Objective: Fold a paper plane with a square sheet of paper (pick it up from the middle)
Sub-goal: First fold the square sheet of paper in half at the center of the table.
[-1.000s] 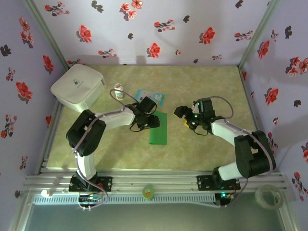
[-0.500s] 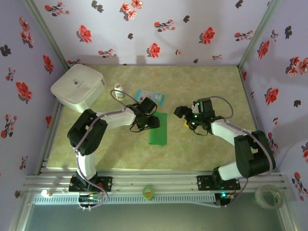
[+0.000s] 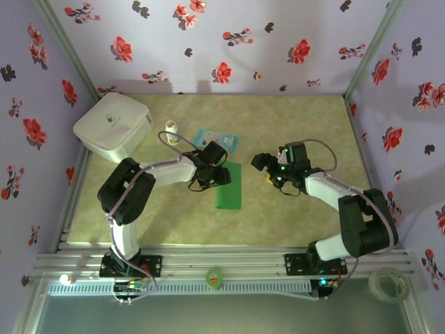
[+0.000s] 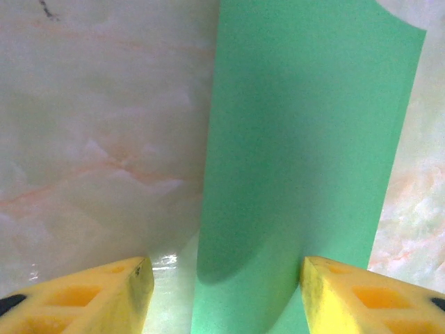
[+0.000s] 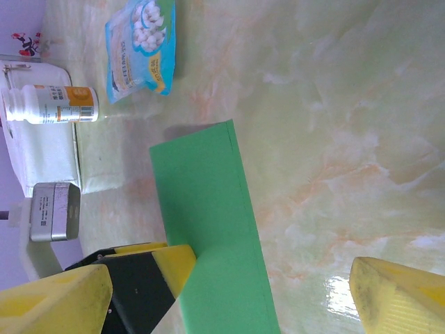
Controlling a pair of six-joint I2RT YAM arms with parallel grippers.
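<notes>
My left jaws spread wide over one end of the square sheet of paper (image 3: 229,189), a narrow green rectangle flat on the counter (image 3: 299,125), right jaws likewise released, nearby

A white box (image 3: 112,126) with rounded corners sits at the far left corner of the marbled table (image 3: 299,125). Near it is a small white bottle (image 3: 172,130) (its label carries an orange band). A blue-and-white packet (image 3: 215,139) lies flat near the bottle. A green roll (image 3: 214,277) rests on the near rail, and a clear tape roll (image 3: 386,284) lies at the near right corner.
</notes>
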